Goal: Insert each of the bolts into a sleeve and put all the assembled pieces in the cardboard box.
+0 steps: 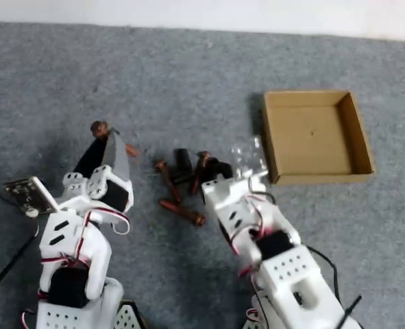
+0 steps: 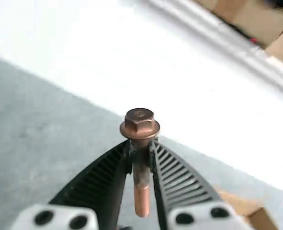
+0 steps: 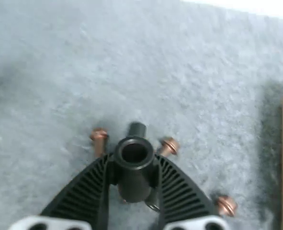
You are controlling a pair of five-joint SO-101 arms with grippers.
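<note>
My left gripper (image 2: 140,146) is shut on a copper bolt (image 2: 140,122), gripping its shank just under the hex head. It holds the bolt off the carpet, and the high view shows this bolt (image 1: 99,128) at the tip of the left gripper (image 1: 107,140). My right gripper (image 3: 133,162) is shut on a black sleeve (image 3: 133,154) whose open bore faces the camera. From above, the right gripper (image 1: 219,171) is among the loose parts. Three bolts (image 1: 166,179) (image 1: 181,211) (image 1: 201,168) and another black sleeve (image 1: 183,161) lie on the carpet between the arms.
The cardboard box (image 1: 318,177) sits open and empty just right of the right gripper. Grey carpet covers the whole surface, with free room at the far left and beyond the parts. A small board (image 1: 28,194) sticks out beside the left arm.
</note>
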